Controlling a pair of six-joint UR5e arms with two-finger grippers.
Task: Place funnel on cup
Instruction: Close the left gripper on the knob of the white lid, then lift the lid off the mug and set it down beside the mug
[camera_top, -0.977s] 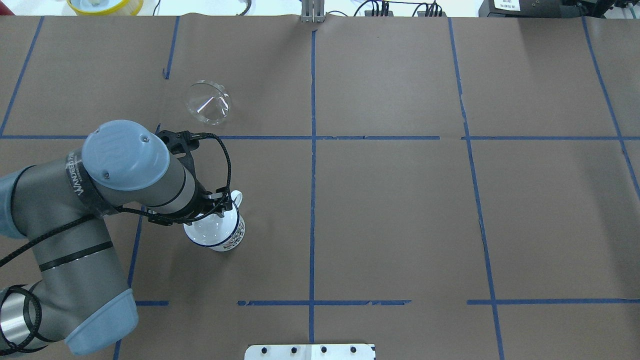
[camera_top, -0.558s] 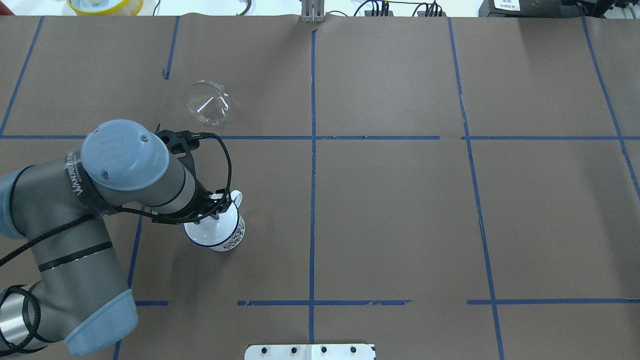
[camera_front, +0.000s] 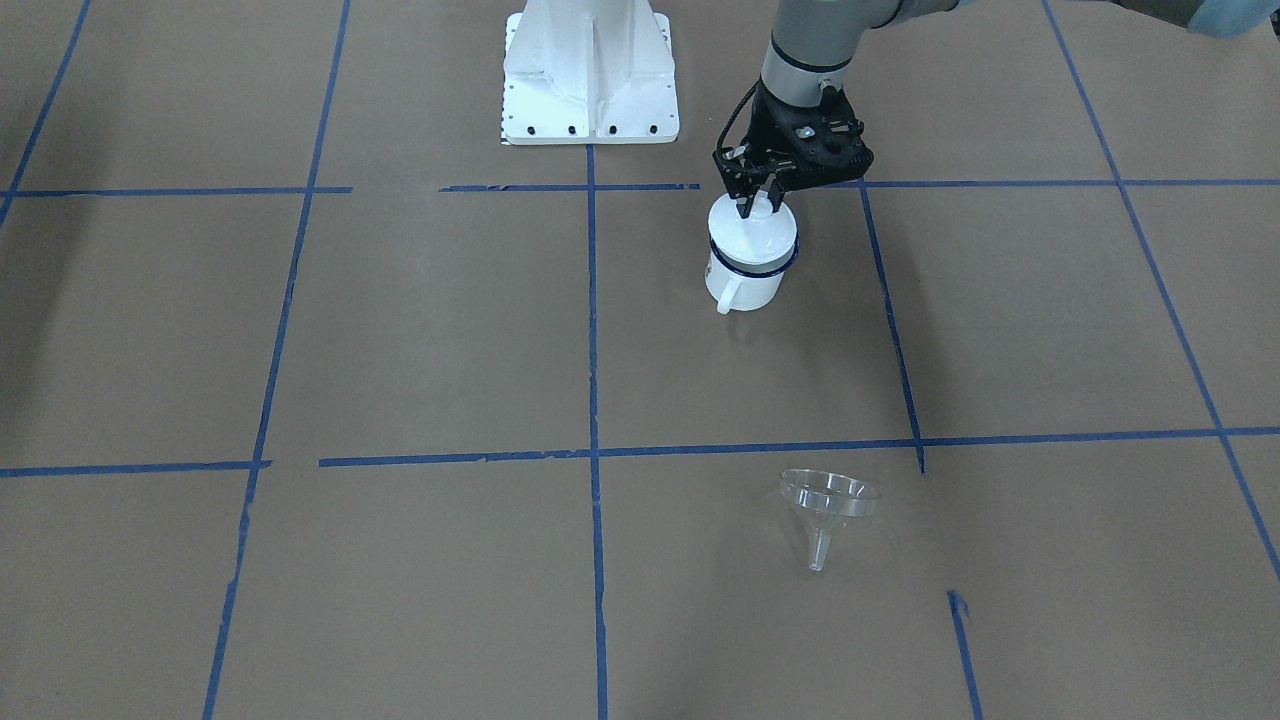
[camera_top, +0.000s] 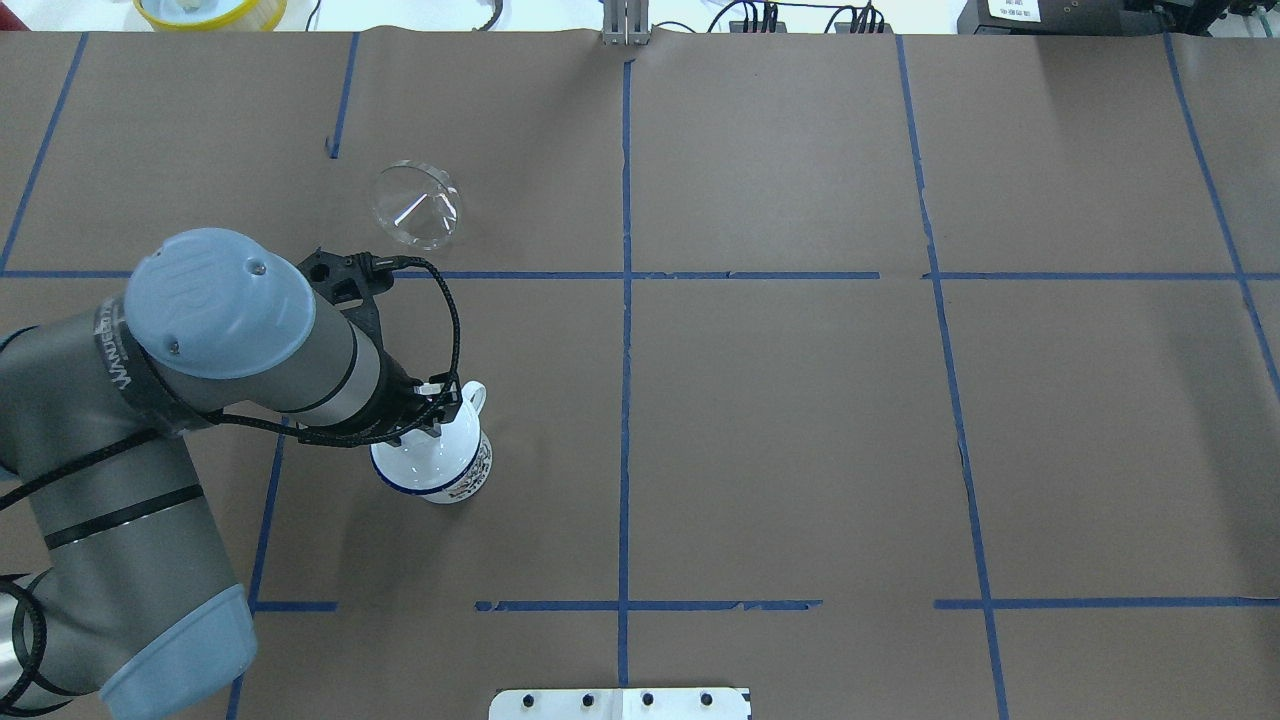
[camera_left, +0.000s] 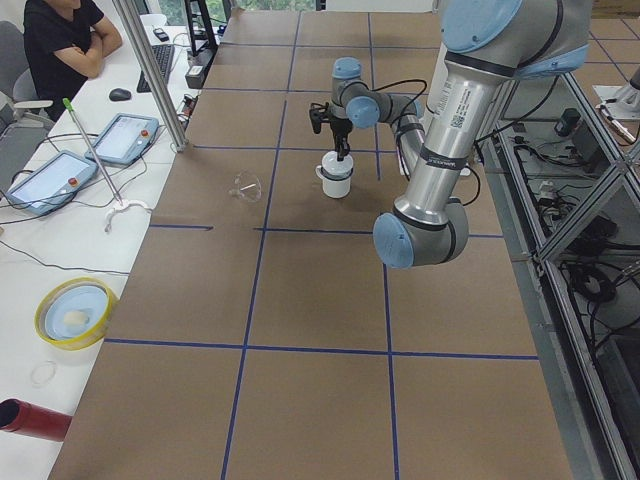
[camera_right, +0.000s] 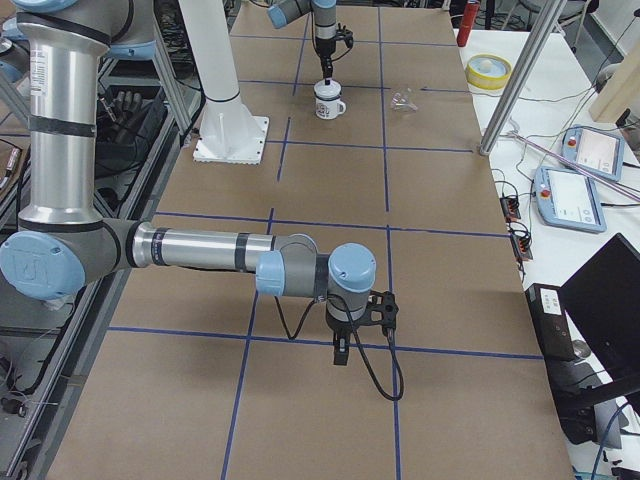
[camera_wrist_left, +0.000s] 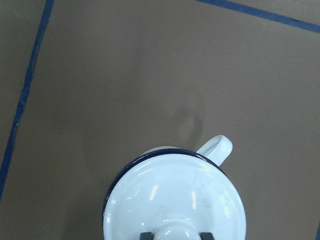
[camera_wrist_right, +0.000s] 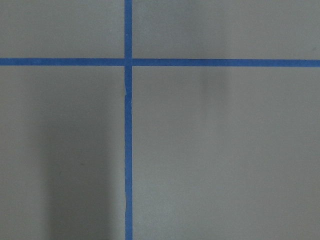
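**Front view.** Cup (camera_front: 745, 282) upright on tabletop (camera_front: 400, 330), handle turned away from the robot base. White lid (camera_front: 762, 238) is held just above the cup. Left gripper (camera_front: 757, 205) directly above the cup, pinching the lid's knob. Funnel (camera_front: 828, 500) lies well apart from the cup, on the side away from the base. It appears tilted, with the spout pointing away from the cup.

**Overhead view.** Funnel beyond the cup and slightly to the robot's left. Only the left arm is in view.

**Left side view.** Bare tabletop between funnel and cup.

**Right side view.** Right gripper (camera_right: 341, 352) hangs far from the cup. Whether it is spread or pressed together cannot be told.

**Left wrist view.** Lid is just above the cup's mouth, with a finger on either side of the knob.

**Right wrist view.** Tabletop and tape lines only.

**Judgement.** The lid must be put aside first. The left arm is the nearer one for the funnel.
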